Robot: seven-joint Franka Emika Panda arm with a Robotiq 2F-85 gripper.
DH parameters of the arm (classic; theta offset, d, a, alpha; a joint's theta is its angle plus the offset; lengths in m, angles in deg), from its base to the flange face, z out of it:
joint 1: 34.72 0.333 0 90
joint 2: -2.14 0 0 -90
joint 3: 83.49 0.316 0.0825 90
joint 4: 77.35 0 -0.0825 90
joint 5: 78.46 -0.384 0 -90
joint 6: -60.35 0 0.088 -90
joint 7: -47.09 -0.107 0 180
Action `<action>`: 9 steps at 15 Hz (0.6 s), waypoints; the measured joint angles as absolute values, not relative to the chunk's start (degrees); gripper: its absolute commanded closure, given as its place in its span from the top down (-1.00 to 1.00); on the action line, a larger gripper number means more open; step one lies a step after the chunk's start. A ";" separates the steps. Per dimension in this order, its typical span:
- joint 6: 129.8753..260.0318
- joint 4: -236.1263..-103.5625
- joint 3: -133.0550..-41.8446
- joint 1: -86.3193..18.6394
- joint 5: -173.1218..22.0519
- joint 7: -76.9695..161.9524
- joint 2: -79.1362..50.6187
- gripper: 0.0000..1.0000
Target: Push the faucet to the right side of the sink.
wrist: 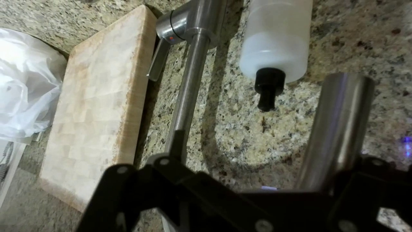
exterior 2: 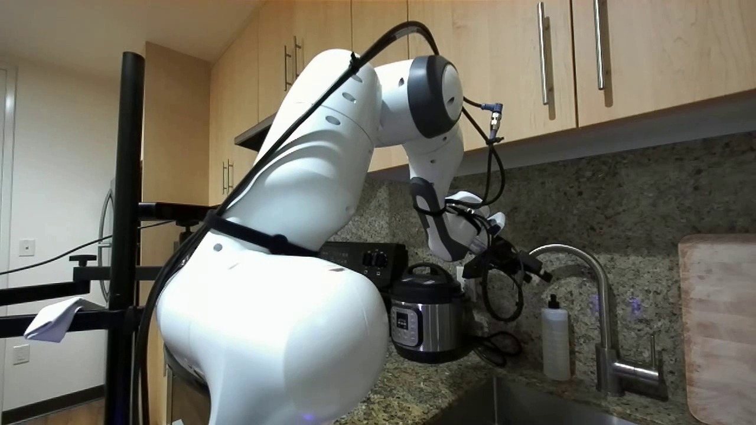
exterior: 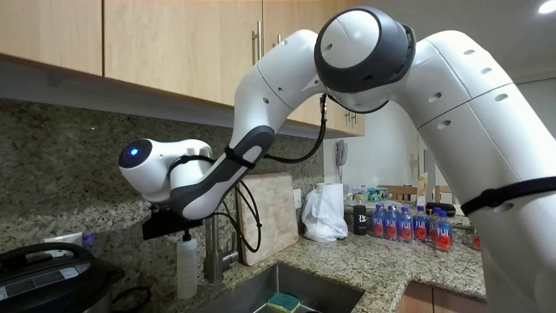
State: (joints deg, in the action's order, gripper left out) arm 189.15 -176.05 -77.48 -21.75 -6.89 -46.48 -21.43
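The faucet, a brushed-steel gooseneck point(exterior 2: 601, 289), rises from the counter behind the sink point(exterior 2: 520, 407), its spout arching toward my gripper point(exterior 2: 534, 270). In the wrist view my gripper point(wrist: 275, 154) has its black fingers spread wide. The faucet's spout point(wrist: 341, 122) looms large there, just inside the right-hand finger; whether they touch I cannot tell. Behind the left-hand finger runs the upright pipe. An exterior view shows the faucet's base point(exterior: 215, 261) beside the dark basin of the sink point(exterior: 317, 287), while the fingers are hidden behind the wrist.
A whitish soap bottle point(exterior 2: 555, 342) stands close by the faucet, below the gripper. A wooden cutting board point(exterior: 267, 217) leans against the backsplash. Also around are a black pressure cooker point(exterior 2: 428, 313), a sponge point(exterior: 283, 301) in the sink, and overhead cabinets point(exterior: 173, 48).
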 measured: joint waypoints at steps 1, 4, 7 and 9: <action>189.15 -176.29 -77.50 -21.75 -6.91 -46.79 -21.27 1.00; 189.09 -177.95 -77.53 -21.76 -6.95 -48.16 -20.11 1.00; 188.71 -180.34 -77.54 -21.80 -7.11 -49.52 -18.41 1.00; 188.60 -182.20 -77.54 -21.91 -7.40 -50.19 -17.06 1.00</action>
